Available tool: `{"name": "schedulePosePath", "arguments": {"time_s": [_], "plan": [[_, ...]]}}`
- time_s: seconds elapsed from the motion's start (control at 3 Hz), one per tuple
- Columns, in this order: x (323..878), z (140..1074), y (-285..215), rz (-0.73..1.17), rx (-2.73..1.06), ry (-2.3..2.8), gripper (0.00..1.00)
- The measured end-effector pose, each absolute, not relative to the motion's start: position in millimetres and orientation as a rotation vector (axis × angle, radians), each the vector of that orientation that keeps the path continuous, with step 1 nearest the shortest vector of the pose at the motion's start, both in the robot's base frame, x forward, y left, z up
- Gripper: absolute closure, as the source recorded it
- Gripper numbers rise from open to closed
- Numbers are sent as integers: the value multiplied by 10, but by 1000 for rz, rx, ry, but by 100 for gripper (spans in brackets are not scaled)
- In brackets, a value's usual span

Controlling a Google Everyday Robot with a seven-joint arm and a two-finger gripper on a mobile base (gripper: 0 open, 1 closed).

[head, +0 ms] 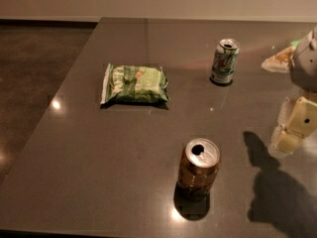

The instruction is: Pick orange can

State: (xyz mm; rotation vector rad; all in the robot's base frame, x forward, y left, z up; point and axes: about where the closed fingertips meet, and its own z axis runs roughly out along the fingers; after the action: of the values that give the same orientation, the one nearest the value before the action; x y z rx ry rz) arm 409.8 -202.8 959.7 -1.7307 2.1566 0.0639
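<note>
I get dim, warm light, probably from above the far side. The gripper (293,129) at the right edge throws a dark shadow on the table (99,172); the orange can (198,170) casts its shadow toward me. Small glare spots dot the table's surface.
</note>
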Motion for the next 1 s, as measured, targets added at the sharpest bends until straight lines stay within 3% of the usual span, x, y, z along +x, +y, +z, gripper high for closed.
{"name": "schedulePosePath", "arguments": {"time_s": [0.67, 1.0], "plan": [[3822, 9350, -1541, 429, -1717, 1974, 0], [3693, 9254, -1256, 517, -1729, 1881, 0]]}}
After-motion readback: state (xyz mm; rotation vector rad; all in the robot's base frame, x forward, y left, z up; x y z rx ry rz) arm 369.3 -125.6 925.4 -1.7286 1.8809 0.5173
